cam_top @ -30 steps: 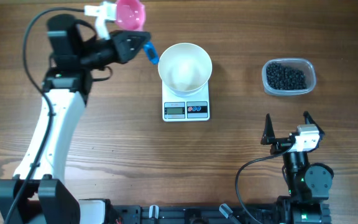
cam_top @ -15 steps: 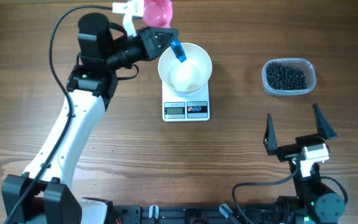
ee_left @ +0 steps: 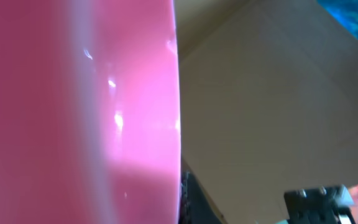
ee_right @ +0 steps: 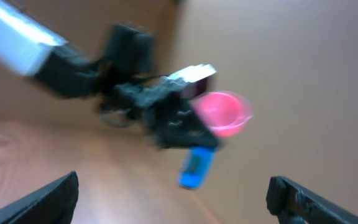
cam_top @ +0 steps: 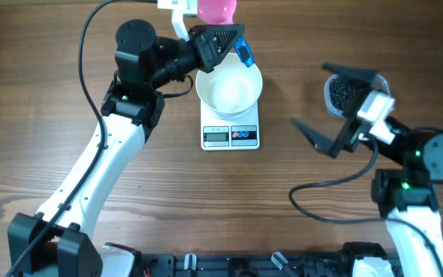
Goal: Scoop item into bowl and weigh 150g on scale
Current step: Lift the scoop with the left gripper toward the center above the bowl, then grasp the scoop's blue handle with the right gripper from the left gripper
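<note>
Hovering at the far rim of the round white bowl [cam_top: 229, 92], the left gripper [cam_top: 233, 42] is clamped on a small pink plastic scoop [cam_top: 218, 8]. Nearer than that gripper, the bowl sits on the flat white square scale [cam_top: 231, 136]. The right gripper [cam_top: 308, 95] is spread wide and holds nothing, its far finger over the clear plastic tub [cam_top: 329, 96] of tiny black beads [cam_top: 343, 94]. From the left wrist, the scoop's pink wall fills the left half. From the right wrist, blurred, the parted fingers [ee_right: 42, 199] frame the scoop ahead.
</note>
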You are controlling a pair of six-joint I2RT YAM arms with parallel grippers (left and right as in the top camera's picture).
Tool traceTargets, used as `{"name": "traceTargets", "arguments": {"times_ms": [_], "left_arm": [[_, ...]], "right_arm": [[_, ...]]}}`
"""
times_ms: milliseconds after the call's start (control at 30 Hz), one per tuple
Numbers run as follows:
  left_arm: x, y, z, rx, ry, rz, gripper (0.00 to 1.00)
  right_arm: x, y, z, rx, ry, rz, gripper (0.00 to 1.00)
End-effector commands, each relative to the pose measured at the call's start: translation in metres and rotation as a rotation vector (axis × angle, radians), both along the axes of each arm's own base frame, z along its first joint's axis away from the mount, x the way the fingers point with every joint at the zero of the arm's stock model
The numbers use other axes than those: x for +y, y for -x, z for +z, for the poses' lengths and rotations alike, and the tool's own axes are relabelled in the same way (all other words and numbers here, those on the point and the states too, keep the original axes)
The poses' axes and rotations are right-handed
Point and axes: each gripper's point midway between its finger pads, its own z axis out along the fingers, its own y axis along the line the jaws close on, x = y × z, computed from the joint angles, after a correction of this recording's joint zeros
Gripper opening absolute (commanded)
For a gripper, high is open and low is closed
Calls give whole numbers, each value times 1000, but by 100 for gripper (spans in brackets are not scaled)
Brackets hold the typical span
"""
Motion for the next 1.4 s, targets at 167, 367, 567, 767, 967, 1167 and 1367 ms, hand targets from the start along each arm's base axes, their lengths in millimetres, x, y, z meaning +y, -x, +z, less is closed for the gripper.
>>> {"name": "traceTargets", "arguments": {"times_ms": [167,367,567,767,967,1167,1367], "left_arm": [[4,-4,5,-9,7,42,4],[4,-4,5,-9,7,42,4],[5,-7,5,-9,7,59,4],[-18,5,18,-75,25,38,4],[-51,27,32,-73,87,-23,4],[-54,33,50,19,219,-49,4],[-50,27,38,202,265,-38,4]], "right_arm": [[-12,-42,-1,558,-349,31,100],[-82,-96,-40,854,-708,-496,100],[-45,-68,-32,1147,-779,-185,100],[-5,-53,-18,1274,-748,74,100],[24,-44,-8,1317,-761,175,83],[21,-59,-24,1366,-795,118,83],[14,-59,-7,1222,-795,119,67]]}}
